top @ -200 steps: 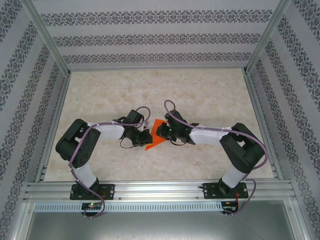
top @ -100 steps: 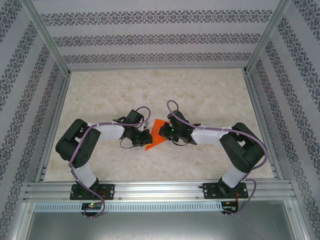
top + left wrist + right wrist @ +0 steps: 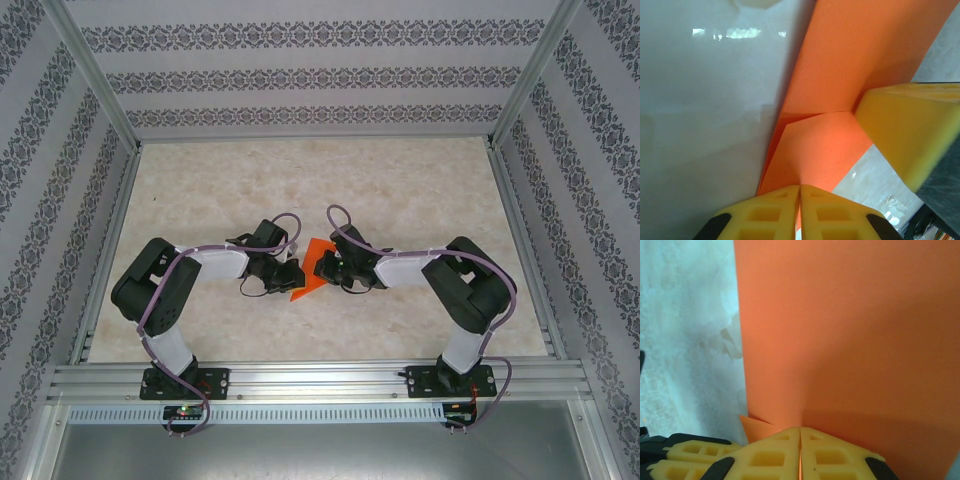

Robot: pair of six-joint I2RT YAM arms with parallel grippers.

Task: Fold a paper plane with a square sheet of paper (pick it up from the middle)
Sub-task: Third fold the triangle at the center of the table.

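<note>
**Paper beneath both grippers at mid-desk**

Both arms reach inward over the pale marbled desk and meet near its middle, with the orange sheet of paper between them. From above, the sheet shows as a narrow orange wedge, partly covered by the two wrists, with its lower tip pointing toward the near edge.

The left fingers are pressed together. A thin line of orange runs down the seam between them, where the sheet runs beneath the tips. In the left wrist view the paper extends away from those fingers, with a crease and an overlapping flap just beyond the tips. A yellow finger of the right arm lies against the paper on the right-hand side.

The right fingers are likewise closed, above the sheet, with orange showing in their seam. A broad flat panel of paper spreads out ahead of them, and a small folded corner pokes out at the lower left. Whether the sheet touches the desk I cannot tell.
</note>
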